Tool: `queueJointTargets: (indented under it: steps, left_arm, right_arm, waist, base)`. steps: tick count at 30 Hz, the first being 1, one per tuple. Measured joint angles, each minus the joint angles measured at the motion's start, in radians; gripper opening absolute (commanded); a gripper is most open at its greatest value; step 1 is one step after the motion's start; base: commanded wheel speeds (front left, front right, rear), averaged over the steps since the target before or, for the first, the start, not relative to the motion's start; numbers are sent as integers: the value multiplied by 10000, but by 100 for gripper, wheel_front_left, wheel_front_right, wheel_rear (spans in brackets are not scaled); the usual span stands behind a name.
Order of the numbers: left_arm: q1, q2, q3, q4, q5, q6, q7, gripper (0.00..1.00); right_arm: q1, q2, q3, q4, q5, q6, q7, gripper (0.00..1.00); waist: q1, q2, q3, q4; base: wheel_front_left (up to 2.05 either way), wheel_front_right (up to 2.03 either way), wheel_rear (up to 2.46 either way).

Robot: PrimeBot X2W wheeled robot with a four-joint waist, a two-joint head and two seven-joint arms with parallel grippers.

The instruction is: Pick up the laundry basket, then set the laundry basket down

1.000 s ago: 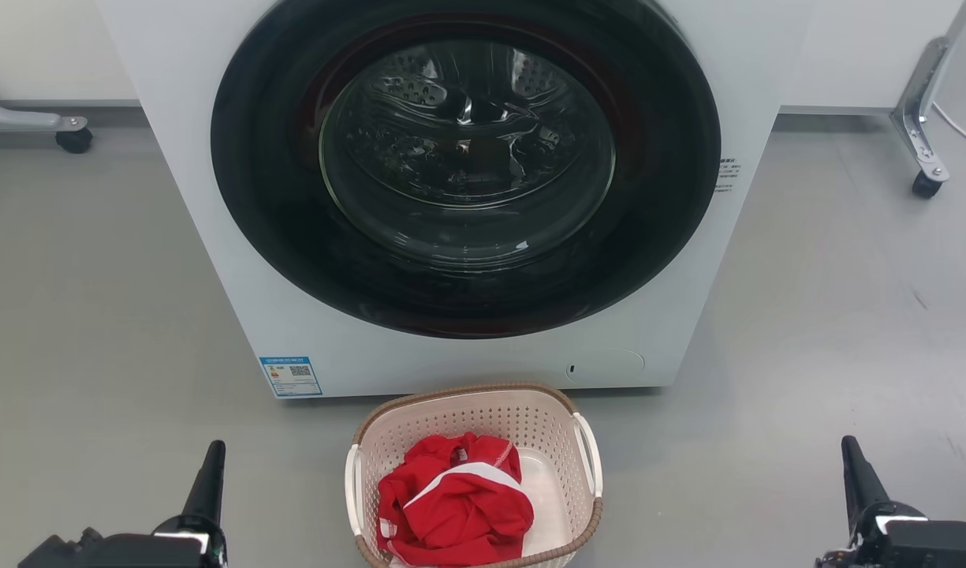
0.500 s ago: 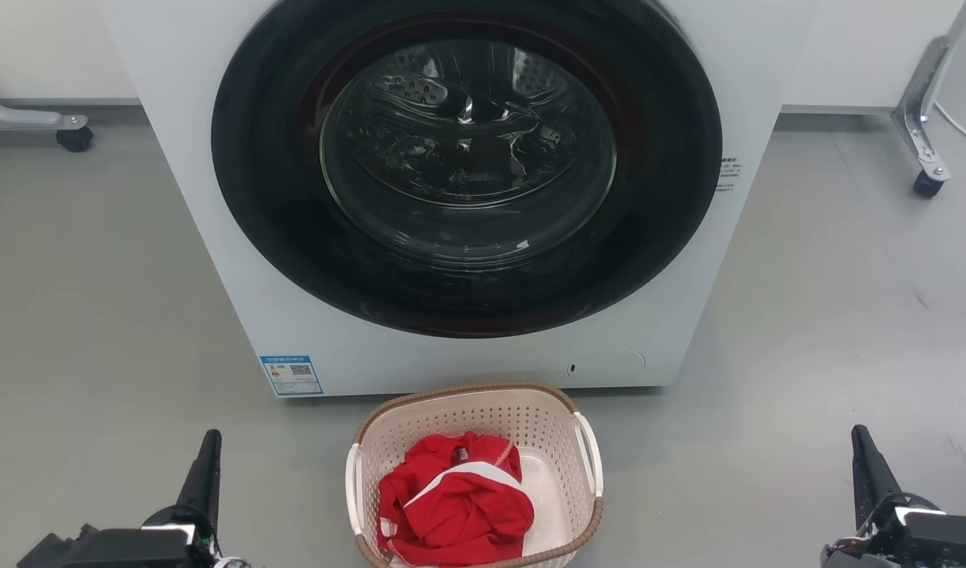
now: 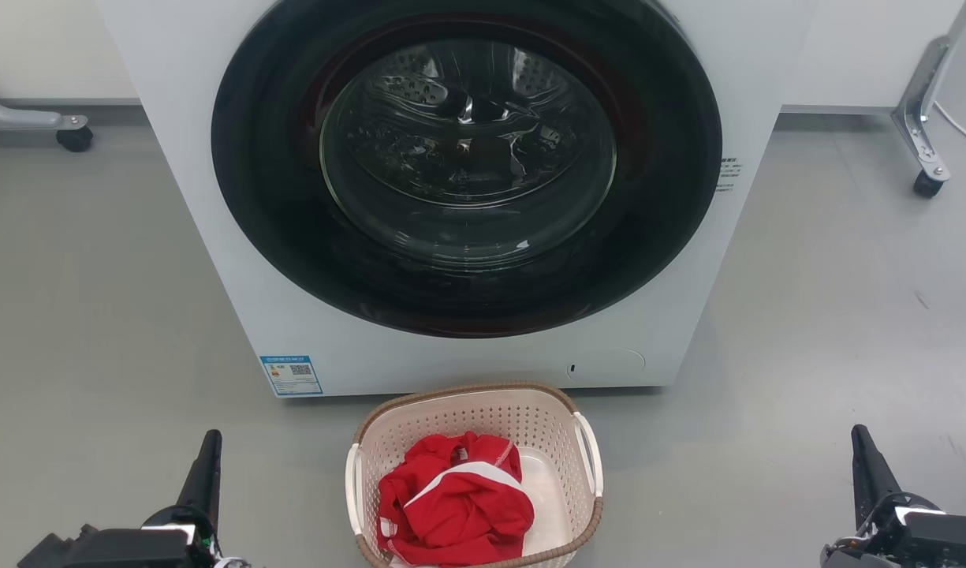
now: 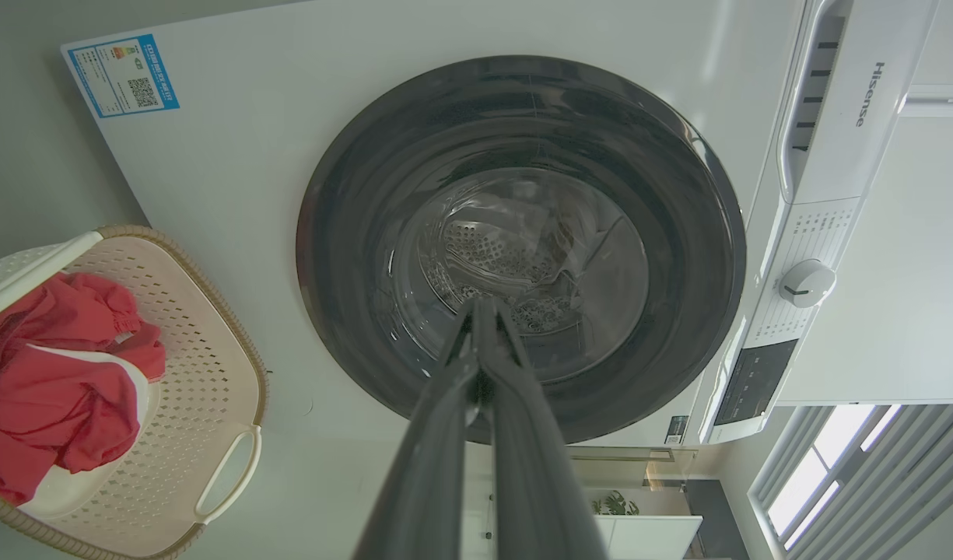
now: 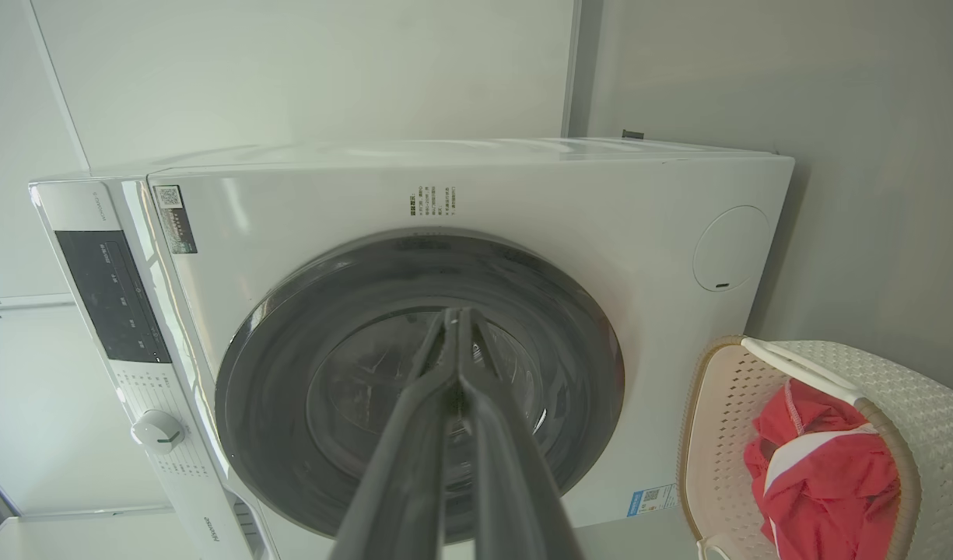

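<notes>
Left gripper [image 3: 211, 439] and right gripper [image 3: 859, 434], fingers pressed together on each, flanked the laundry basket [image 3: 483, 416], well apart from it. It stood on the grey floor [image 3: 96, 315] just before the washing machine [image 3: 333, 355], holding 1 red garment [image 3: 451, 505].

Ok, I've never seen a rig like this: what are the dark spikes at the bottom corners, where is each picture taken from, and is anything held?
That picture comes from the robot's head camera, looking down at the floor. The two dark spikes are its arm tips: the left end effector and the right end effector, each a pair of long fingers closed together, holding nothing. The other two pictures come from wrist cameras looking along those fingers. Between the arms, the laundry basket stands on the floor with a red garment inside, in front of a white washer.
</notes>
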Motion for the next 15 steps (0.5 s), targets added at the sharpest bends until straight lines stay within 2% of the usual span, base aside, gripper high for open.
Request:
queueJointTargets:
  steps: [15]
  left_arm:
    - [0,-2,0,6,-2,0,0,0]
  right_arm:
    - [0,2,0,0,10,0,0,0]
  waist:
    - [0,0,-1,0]
  base:
    - [0,0,0]
